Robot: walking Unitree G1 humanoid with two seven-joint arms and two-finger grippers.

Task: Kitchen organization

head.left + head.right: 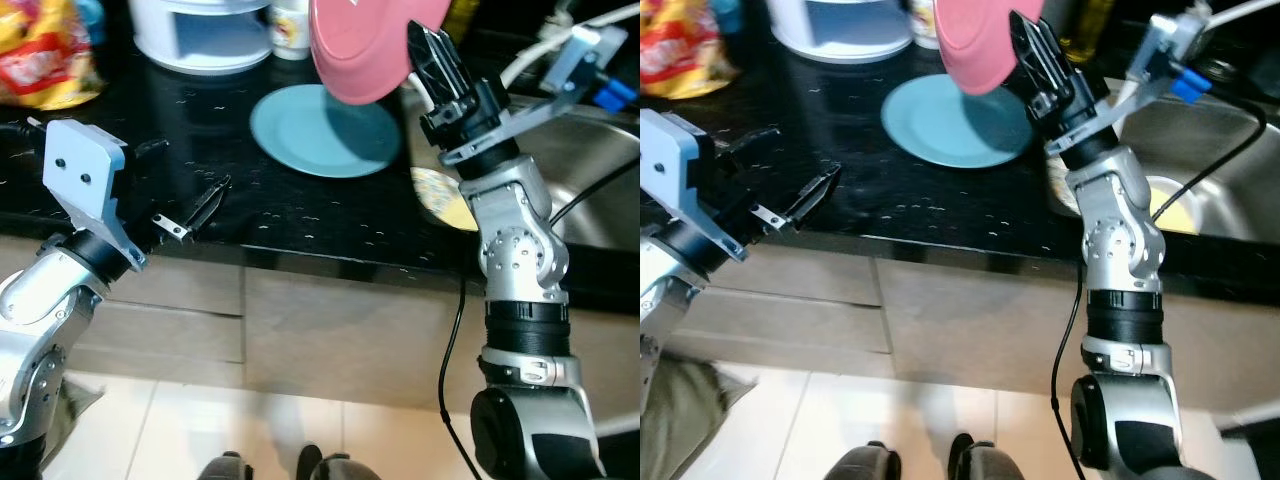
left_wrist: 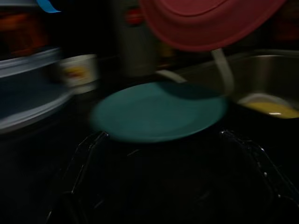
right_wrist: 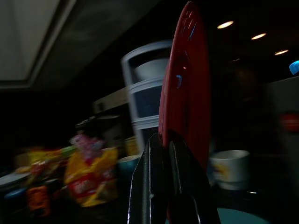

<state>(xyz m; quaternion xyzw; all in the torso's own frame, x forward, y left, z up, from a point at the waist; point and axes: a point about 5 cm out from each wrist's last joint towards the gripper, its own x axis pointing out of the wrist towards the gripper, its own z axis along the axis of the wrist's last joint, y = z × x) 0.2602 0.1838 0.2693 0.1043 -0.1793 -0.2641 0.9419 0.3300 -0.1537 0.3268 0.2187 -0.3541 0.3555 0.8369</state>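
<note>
The right end effector (image 1: pixel 425 45) is closed on the rim of a pink plate (image 1: pixel 365 45) and holds it tilted in the air, above the far edge of a blue plate (image 1: pixel 325 130) that lies flat on the black worktop (image 1: pixel 200 150). The left end effector (image 1: pixel 790 180) has its fingers spread apart and hangs over the front part of the worktop, well apart from the blue plate. Beside the right arm is a steel sink (image 1: pixel 1210 150) with something yellow inside. A white rack (image 1: pixel 200 35) and a yellow bag (image 1: pixel 45 55) stand at the back.
</note>
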